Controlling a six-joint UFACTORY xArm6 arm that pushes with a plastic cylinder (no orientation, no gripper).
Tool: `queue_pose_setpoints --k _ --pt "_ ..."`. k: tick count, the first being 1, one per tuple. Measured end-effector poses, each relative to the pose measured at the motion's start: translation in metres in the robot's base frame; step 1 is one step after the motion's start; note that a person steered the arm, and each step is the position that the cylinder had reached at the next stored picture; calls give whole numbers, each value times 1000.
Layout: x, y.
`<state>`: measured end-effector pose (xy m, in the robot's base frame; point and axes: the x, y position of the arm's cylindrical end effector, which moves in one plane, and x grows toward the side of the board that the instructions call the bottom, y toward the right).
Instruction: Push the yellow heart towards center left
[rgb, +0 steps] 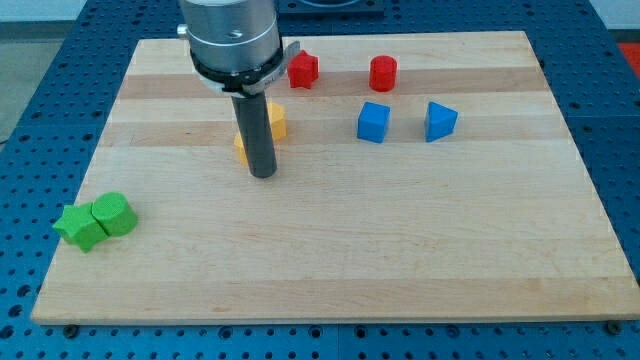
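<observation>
The yellow heart (240, 146) is mostly hidden behind my rod; only a yellow sliver shows on the rod's left, above the board's middle and left of centre. My tip (262, 175) rests on the wooden board (400, 250) just below and right of that sliver. A yellow hexagon block (276, 120) peeks out on the rod's right. I cannot tell whether it touches the heart.
A red star (302, 69) and a red cylinder (383, 73) sit near the view's top. A blue cube (373, 122) and a blue triangular block (439, 120) lie right of the rod. A green star (78, 227) and a green block (114, 213) sit at the lower left.
</observation>
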<state>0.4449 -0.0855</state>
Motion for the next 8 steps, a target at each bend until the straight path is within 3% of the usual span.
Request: queue_pose_setpoints --k 6,8 --pt "-39 16" --pt "-35 -60"
